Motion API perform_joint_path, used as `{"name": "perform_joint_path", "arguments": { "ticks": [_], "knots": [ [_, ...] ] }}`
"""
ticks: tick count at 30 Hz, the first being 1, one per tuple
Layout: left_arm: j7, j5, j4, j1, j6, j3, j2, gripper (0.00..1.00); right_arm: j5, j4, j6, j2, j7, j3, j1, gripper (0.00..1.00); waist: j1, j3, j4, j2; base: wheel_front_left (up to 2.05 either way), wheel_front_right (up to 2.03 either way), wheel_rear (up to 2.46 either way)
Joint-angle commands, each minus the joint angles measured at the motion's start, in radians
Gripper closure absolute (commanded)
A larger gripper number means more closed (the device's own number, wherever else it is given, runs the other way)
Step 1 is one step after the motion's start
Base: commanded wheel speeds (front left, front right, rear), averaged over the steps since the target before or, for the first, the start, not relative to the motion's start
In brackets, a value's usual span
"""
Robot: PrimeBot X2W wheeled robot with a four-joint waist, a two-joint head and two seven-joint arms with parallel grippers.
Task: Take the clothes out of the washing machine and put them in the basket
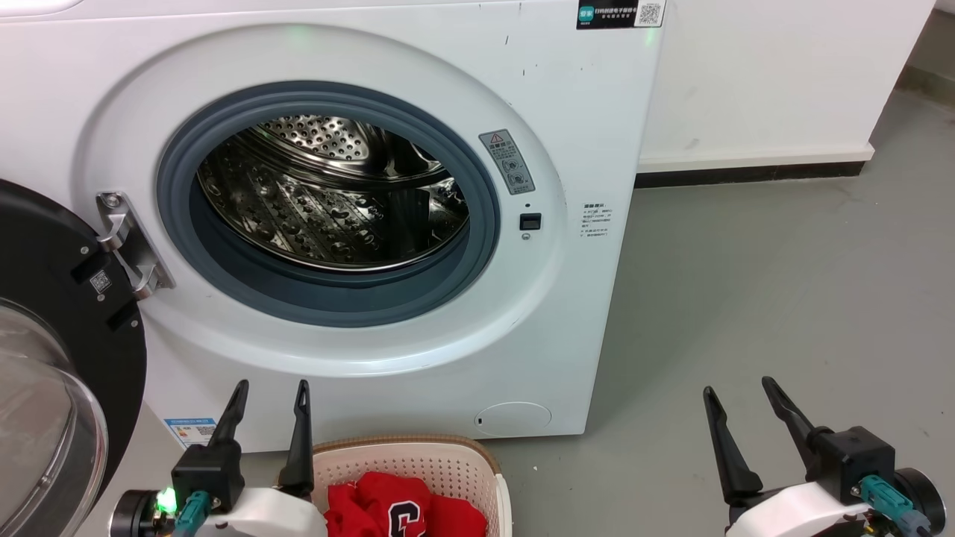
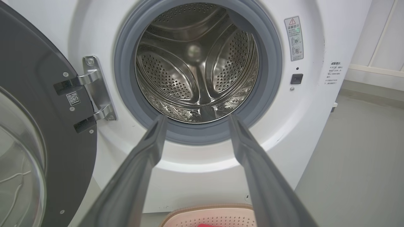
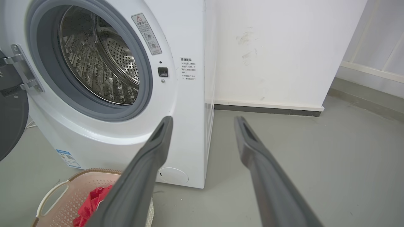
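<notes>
Both jaws: I saw them spread wide, holding nothing.
Left jaws: low in front of the washer [image 1: 567, 112], at the basket's left side. In the head view one finger [image 1: 300, 440] crossed the basket's [image 1: 418, 441] rim. From the left wrist, the fingers [image 2: 134, 176] pointed at the porthole's lower edge.
Right jaws: well off to the right over the floor [image 1: 746, 283], apart from washer and basket. The fingers [image 1: 727, 447] pointed up the head view. From the right wrist, they [image 3: 262, 176] aimed past the washer's front corner.
Washer: the door [image 1: 45, 246] stood open on its hinge [image 1: 130, 242] at the left. The drum [image 1: 328, 201] showed perforated steel walls wherever I could see into it.
Clothes [image 1: 373, 500]: red, bunched in the basket, with part of a black, white-edged number facing up.
Basket: on the floor just in front of the washer, below the porthole. I could not tell whether it touched the washer.
</notes>
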Motion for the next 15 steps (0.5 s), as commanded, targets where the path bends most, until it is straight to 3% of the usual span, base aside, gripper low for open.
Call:
{"name": "perform_joint_path", "arguments": {
  "ticks": [1,15],
  "knots": [
    [0.001,0.0,-0.007,0.013,0.008,-0.005,0.003,0.0,-0.004,-0.004,-0.001,0.002,0.0,0.002,0.013,0.0,0.0002,-0.001,-0.002,-0.0001,0.0,0.0,0.0],
    [0.024,-0.011,-0.034,0.047,0.025,-0.014,0.008,0.0,0.01,0.006,-0.001,0.002,-0.011,0.015,0.004,0.0,0.0002,-0.006,-0.005,-0.0001,0.0,0.0,0.0]
  ]
}}
